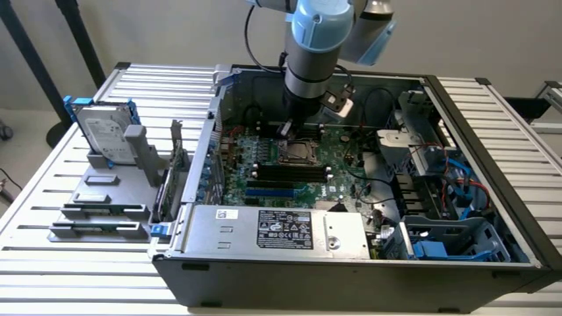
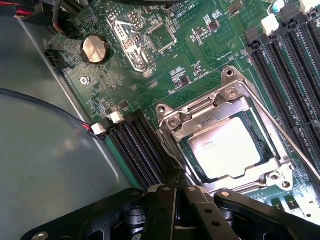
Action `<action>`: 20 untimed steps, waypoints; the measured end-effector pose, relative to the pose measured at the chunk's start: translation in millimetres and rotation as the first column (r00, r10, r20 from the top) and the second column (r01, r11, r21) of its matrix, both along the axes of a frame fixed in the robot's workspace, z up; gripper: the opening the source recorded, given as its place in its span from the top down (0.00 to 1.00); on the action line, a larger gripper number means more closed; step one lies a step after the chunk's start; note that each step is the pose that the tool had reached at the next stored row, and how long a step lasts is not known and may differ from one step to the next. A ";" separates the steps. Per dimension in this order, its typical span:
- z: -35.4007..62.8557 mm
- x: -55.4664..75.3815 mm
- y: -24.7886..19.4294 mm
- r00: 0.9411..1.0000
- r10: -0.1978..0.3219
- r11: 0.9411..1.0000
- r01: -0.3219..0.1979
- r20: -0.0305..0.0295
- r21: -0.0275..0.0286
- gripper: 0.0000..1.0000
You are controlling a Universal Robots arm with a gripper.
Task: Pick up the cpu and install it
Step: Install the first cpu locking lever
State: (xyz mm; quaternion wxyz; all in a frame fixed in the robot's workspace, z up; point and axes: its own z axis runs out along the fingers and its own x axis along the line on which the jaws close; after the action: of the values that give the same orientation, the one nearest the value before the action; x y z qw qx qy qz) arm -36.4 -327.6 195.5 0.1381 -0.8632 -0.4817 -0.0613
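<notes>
Wrist view: cpu (image 2: 231,148) sits in its socket, just beside the closed, empty pincer (image 2: 176,192).

You are looking at a worktop (image 1: 70,276) of pale metal slats with dark gaps between them. An open computer case (image 1: 351,283) lies directly on it, and the end effector (image 1: 290,131) hangs over the case's interior. Out beyond the case wall, toward the exterior view's left of the end effector, a grey holder block (image 1: 101,220) also sits on the slats. It carries a silver hard drive (image 1: 104,135) standing upright in a blue bracket, well apart from the end effector.
</notes>
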 end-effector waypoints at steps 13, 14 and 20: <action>-0.4 3.7 -0.1 1.000 -0.010 1.000 0.010 -0.014 0.000 0.89; -0.4 4.1 -0.2 1.000 -0.010 1.000 0.010 -0.014 0.000 0.89; -0.5 6.7 -1.1 1.000 -0.013 1.000 0.013 -0.018 0.000 0.89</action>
State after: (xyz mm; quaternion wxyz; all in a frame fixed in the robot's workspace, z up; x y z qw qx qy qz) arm -29.8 -328.7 195.0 0.1420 -0.8669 -0.4746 -0.0545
